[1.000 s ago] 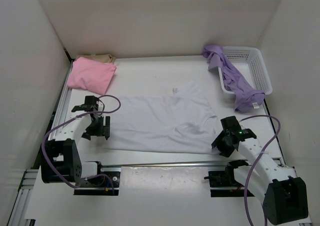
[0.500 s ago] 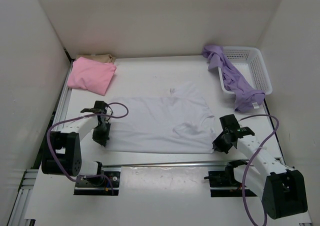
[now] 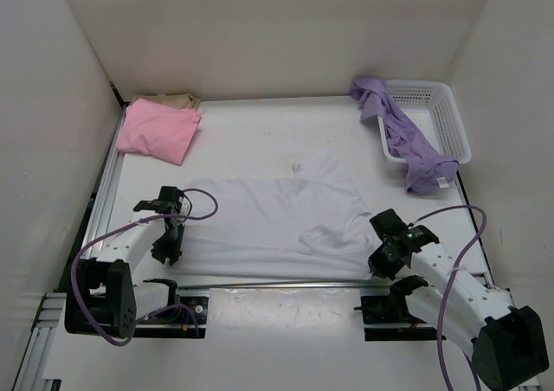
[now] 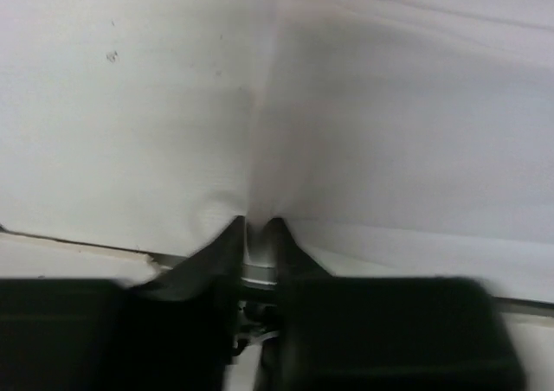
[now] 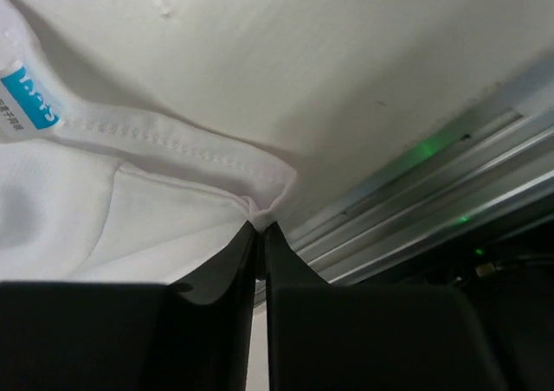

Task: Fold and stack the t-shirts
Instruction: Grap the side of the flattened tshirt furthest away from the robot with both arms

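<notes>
White cotton spread across the middle of the table (image 3: 260, 136): the white shirt (image 3: 268, 218) lies mostly flat, its near edge along the table's front, with a rumpled fold toward its 4 o'clock corner. The left gripper (image 3: 170, 253) is at the shirt's 8 o'clock corner, fingers slightly apart with the cloth's edge between them, as its wrist view shows (image 4: 257, 233). The right gripper (image 3: 375, 267) is at the 4 o'clock corner, fingers pressed together on a stitched hem tip (image 5: 260, 227); a blue label (image 5: 30, 97) shows at 10 o'clock in that view, and a metal rail (image 5: 415, 209) runs at 3 o'clock. At the table's 10 o'clock, the pink shirt (image 3: 158, 130) sits folded, the tan shirt (image 3: 169, 101) just behind it. At 2 o'clock, the lavender shirt (image 3: 407, 144) drapes over the near wall of the basket (image 3: 448, 105).
</notes>
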### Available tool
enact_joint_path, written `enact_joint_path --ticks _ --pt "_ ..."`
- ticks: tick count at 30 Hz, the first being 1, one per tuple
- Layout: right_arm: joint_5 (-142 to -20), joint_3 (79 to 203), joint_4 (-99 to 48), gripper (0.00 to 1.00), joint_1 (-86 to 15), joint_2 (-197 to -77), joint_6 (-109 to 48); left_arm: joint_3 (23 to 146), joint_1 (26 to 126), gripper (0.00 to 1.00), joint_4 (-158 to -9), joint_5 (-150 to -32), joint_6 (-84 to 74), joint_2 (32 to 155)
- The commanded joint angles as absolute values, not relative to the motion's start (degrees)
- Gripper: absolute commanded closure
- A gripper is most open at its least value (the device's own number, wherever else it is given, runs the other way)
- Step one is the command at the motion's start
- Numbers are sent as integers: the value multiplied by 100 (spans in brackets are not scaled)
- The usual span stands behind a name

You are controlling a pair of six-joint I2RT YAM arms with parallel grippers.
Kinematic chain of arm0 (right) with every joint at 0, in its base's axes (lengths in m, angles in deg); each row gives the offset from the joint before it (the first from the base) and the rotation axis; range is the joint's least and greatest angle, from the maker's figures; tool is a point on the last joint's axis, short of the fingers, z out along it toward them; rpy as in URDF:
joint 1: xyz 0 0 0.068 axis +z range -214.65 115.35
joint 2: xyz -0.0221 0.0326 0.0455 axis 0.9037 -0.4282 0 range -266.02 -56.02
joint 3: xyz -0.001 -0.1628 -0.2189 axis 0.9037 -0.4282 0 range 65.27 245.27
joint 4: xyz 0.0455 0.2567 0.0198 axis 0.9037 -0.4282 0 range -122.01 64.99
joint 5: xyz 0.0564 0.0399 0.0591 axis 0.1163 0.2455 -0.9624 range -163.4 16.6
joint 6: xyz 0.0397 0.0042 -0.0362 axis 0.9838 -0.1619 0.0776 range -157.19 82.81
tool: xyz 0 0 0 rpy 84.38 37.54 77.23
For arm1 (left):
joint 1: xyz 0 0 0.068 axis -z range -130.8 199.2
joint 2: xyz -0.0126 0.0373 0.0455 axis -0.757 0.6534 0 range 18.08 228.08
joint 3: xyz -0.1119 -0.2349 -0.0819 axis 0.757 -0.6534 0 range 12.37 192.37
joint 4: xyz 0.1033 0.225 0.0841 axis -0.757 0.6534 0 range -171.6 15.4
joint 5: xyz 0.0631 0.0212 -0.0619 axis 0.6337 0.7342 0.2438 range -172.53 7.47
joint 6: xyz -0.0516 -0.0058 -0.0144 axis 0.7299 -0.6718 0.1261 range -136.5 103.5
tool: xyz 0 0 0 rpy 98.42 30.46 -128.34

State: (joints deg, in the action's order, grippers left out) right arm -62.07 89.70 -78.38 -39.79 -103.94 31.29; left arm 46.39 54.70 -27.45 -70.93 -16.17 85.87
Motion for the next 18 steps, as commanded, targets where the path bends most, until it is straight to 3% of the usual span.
enact_joint_path --ticks 1,2,5,10,15,18 --pt "-5582 9006 -8531 86 -3785 -10366 3663 4525 5474 62 -2473 -6635 -1650 8523" --pt "-5530 9075 -8531 65 -3784 -10427 3724 4525 5474 56 -2473 -6635 -1650 8523" --pt "-5530 9400 -8531 40 -3732 -10629 3420 4525 5474 18 -2342 -6548 -1650 8523" --pt "-5537 11235 -7671 31 -3582 -11575 1391 5304 5062 12 -2648 -5827 -1650 8523" --pt "-5723 13695 -7309 26 -3634 -13605 -753 7455 5070 11 -3105 -6775 -1650 9444" --pt "-6170 15295 -7309 26 -4028 -15117 -1170 8360 5070 11 -3527 -7066 -1650 10445"
